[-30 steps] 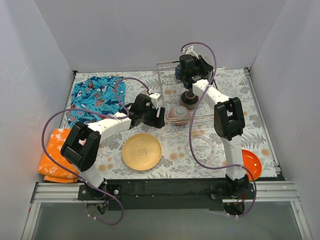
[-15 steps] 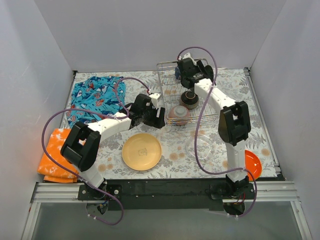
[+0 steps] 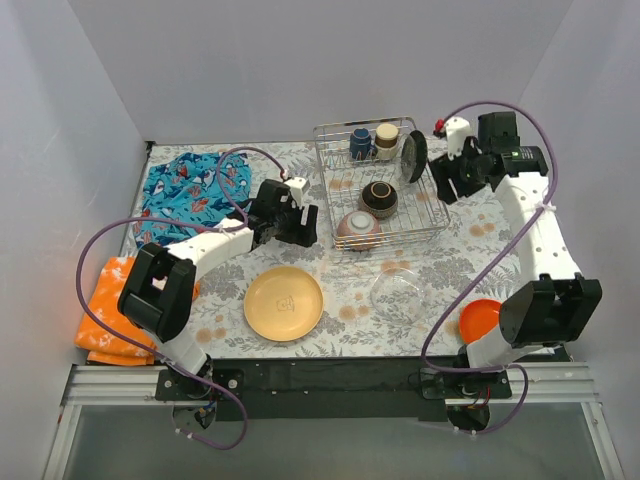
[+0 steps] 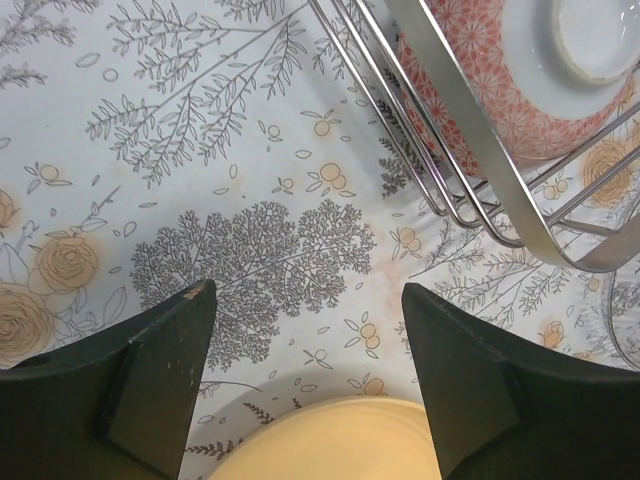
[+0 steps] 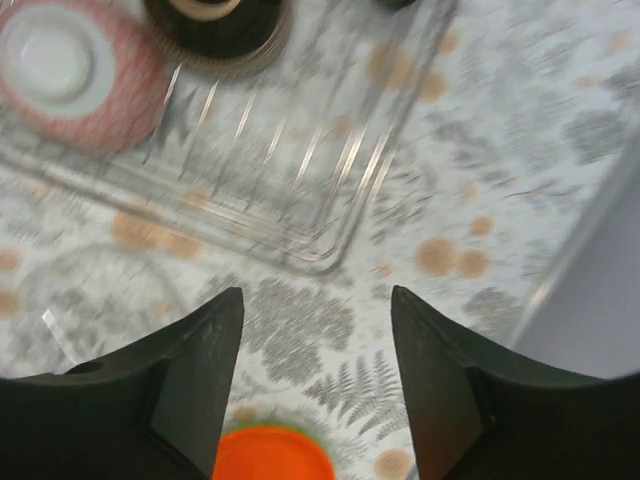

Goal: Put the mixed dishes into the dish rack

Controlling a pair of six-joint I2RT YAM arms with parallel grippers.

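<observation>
White walls close in three sides of the table, whose covering is printed with grey ferns and small orange blossoms. At the far left we see a crumpled blue patterned cloth, and nearer the left edge a rumpled orange cloth. A clear glass dish, hard to make out against the print, lies just in front of the dish rack, between the two plates on the table.

We find the rack, thin silver wire with raised sides, at the far middle of the table. Inside it, at the back, a dark blue mug and a beige cup stand side by side, and a black plate stands on edge at the right. A dark brown bowl sits upside down in the middle, and a patterned bowl, reddish with a white foot ring, is overturned in the near left corner.

A round, matte tan-yellow plate lies flat in front of the rack, to the left. A glossy orange plate lies near the right arm's base.

Our left gripper hangs with its jaws spread and empty above the table, between the yellow plate and the rack's corner. Our right gripper, blurred in its own view, is likewise spread and empty, to the right of the rack.
</observation>
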